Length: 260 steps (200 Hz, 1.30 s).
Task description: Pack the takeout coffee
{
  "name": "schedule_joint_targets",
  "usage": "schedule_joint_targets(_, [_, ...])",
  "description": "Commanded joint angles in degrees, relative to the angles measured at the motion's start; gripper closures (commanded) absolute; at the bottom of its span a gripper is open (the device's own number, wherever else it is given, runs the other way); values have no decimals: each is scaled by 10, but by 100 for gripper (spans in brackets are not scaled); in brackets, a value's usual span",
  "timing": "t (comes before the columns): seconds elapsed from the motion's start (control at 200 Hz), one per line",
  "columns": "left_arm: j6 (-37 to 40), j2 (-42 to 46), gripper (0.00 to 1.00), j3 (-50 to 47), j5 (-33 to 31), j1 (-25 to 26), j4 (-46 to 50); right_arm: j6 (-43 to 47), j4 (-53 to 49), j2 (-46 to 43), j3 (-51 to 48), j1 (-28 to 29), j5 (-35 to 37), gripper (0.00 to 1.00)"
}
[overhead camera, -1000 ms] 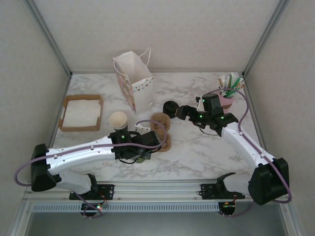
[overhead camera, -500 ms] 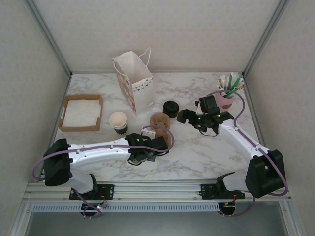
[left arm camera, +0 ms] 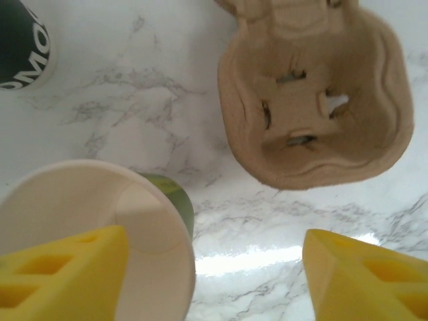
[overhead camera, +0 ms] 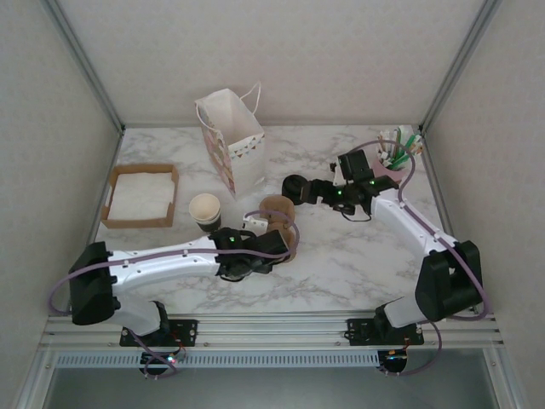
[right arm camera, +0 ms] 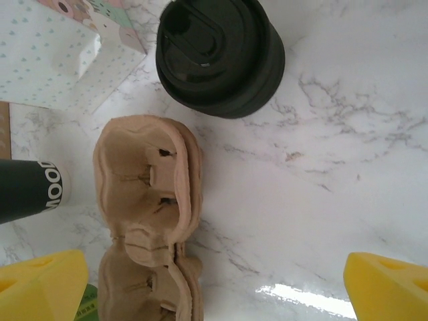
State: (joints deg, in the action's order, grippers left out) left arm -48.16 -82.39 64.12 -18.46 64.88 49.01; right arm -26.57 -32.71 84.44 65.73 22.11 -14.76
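From above, the takeout coffee [overhead camera: 295, 187] stands upright with its black lid on, on the marble table [overhead camera: 358, 256]. It is just right of the foot of the white paper gift bag [overhead camera: 232, 141] and directly in front of the right gripper [overhead camera: 310, 192], close to it but apart. The brown cardboard cup carrier [overhead camera: 277, 209] lies between the two arms, with the left gripper [overhead camera: 258, 257] at its near end. A stack of lidless cups [overhead camera: 205, 210] stands just left of the carrier, and a cardboard tray [overhead camera: 108, 204] of white napkins sits well off to the left. In the left wrist view, the left gripper's yellow fingers [left arm camera: 63, 274] are spread wide. A lidless paper cup [left arm camera: 93, 224], cream inside and green outside, rests against the left finger, with bare marble between it and the other finger, so nothing is pinched. One pocket of the carrier lies ahead, and the dark side of the cup stack shows in the upper left corner. In the right wrist view, the right gripper's fingers [right arm camera: 40, 284] sit at the two bottom corners, fully spread and holding nothing. The coffee is ahead of them at the top, lid toward the camera, beside the corner of the bag, and the carrier lies to its lower left.
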Motion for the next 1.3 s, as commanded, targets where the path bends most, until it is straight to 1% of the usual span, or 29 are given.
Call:
schedule_joint_targets(0.0, [20, 52, 20, 14, -8, -24, -19, 52, -39, 44, 62, 4, 6, 1])
schedule_joint_targets(0.1, [35, 100, 7, 5, 2, -53, -44, 82, -54, 91, 111, 8, 21, 1])
schedule_joint_targets(0.12, [38, 111, 1, 3, 4, -60, -49, 88, -59, 102, 121, 11, 31, 1])
schedule_joint_targets(0.135, [40, 119, 1, 1, 6, -65, -53, 93, -63, 108, 130, 13, 38, 1])
schedule_joint_targets(0.305, [58, 215, 0, -44, 37, -136, -111, 125, -115, 196, 229, 31, 108, 2])
schedule_joint_targets(0.371, [58, 247, 0, -76, 47, -151, -146, 132, -135, 228, 263, 38, 128, 3])
schedule_joint_targets(0.456, [62, 278, 0, -130, 87, -168, -211, 142, -148, 257, 295, 47, 140, 3])
schedule_joint_targets(0.501, [61, 290, 0, -151, 94, -177, -229, 149, -157, 273, 315, 54, 146, 3])
schedule_joint_targets(0.736, [58, 312, 0, -200, 124, -222, -255, 171, -187, 333, 376, 61, 145, 7])
schedule_joint_targets(0.951, [60, 327, 0, -217, 135, -241, -258, 175, -198, 370, 416, 60, 123, 9])
schedule_joint_targets(1.187, [60, 335, 0, -232, 151, -260, -266, 185, -220, 401, 454, 60, 126, 8])
schedule_joint_targets(1.297, [62, 335, 0, -232, 152, -265, -266, 188, -226, 410, 468, 60, 133, 11])
